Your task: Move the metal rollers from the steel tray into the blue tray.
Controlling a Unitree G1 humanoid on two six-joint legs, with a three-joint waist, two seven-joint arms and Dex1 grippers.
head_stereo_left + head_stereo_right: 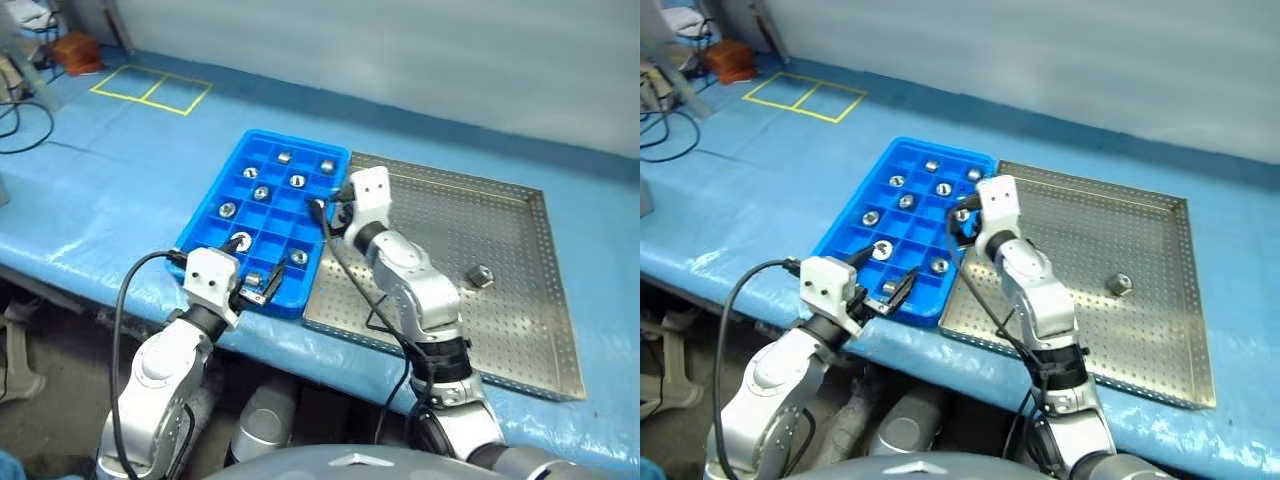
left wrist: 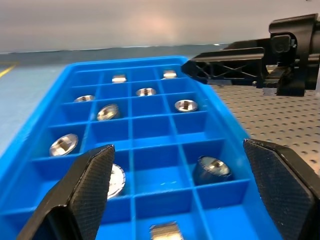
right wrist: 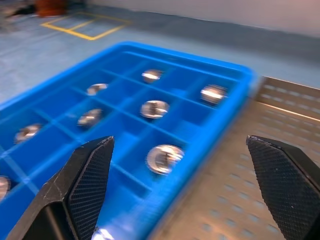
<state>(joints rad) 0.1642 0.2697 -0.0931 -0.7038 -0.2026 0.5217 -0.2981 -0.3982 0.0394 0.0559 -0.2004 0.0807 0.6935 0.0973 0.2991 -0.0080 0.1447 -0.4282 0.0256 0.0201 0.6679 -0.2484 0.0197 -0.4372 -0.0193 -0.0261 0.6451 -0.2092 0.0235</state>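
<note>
Both my grippers are spread wide & hold nothing: left gripper (image 1: pixel 254 288) at blue tray (image 1: pixel 205 215) near rim, right gripper (image 1: pixel 327 212) over its edge by steel tray (image 1: pixel 520 300). Shiny round metal rollers (image 1: pixel 297 181) sit in square pockets; one roller (image 1: pixel 481 276) on dotted floor w/ lots of room.
</note>
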